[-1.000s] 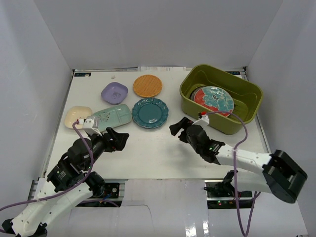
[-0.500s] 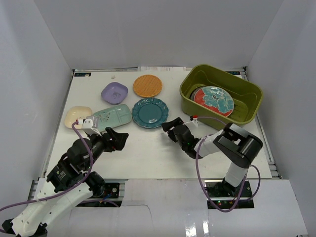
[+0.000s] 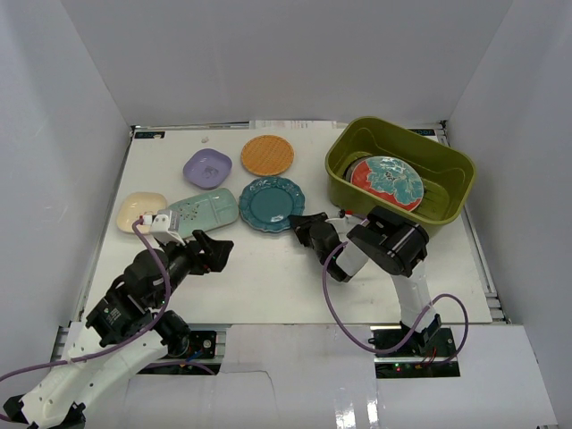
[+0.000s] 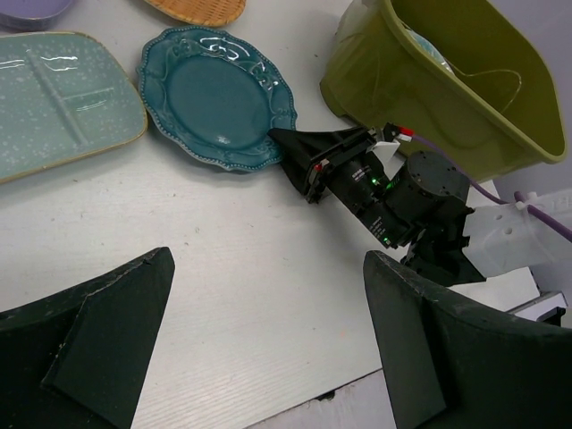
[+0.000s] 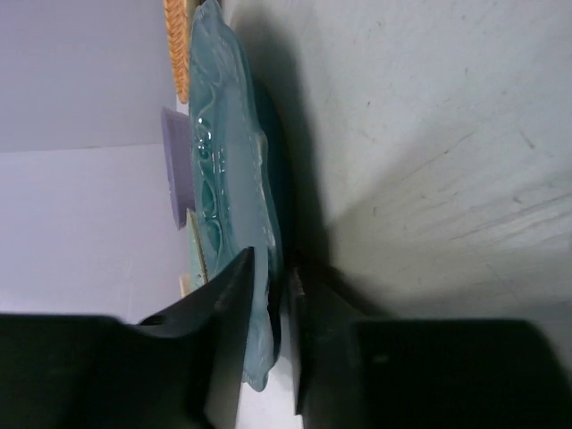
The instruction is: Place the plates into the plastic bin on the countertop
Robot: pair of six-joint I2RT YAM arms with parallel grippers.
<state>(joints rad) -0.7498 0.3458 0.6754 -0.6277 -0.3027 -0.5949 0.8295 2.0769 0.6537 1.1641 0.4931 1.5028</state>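
A teal scalloped plate (image 3: pixel 271 204) lies flat on the white countertop (image 3: pixel 268 277). My right gripper (image 3: pixel 299 225) sits low at its near right rim. In the right wrist view the two fingers clamp that rim of the plate (image 5: pixel 223 161), one above and one below, so my right gripper (image 5: pixel 268 259) is shut on it. The olive-green plastic bin (image 3: pixel 393 228) stands at the right with a red-and-teal plate (image 3: pixel 386 179) inside. My left gripper (image 3: pixel 214 253) hovers wide open over bare countertop, holding nothing.
An orange plate (image 3: pixel 267 155), a lavender square plate (image 3: pixel 207 167), a mint rectangular plate (image 3: pixel 201 212) and a cream square plate (image 3: pixel 141 210) lie at the back left. White walls enclose the countertop. The right arm's cable loops near the front edge.
My right gripper slid left from the bin's front to the teal plate's rim and closed on it. The left arm stayed still.
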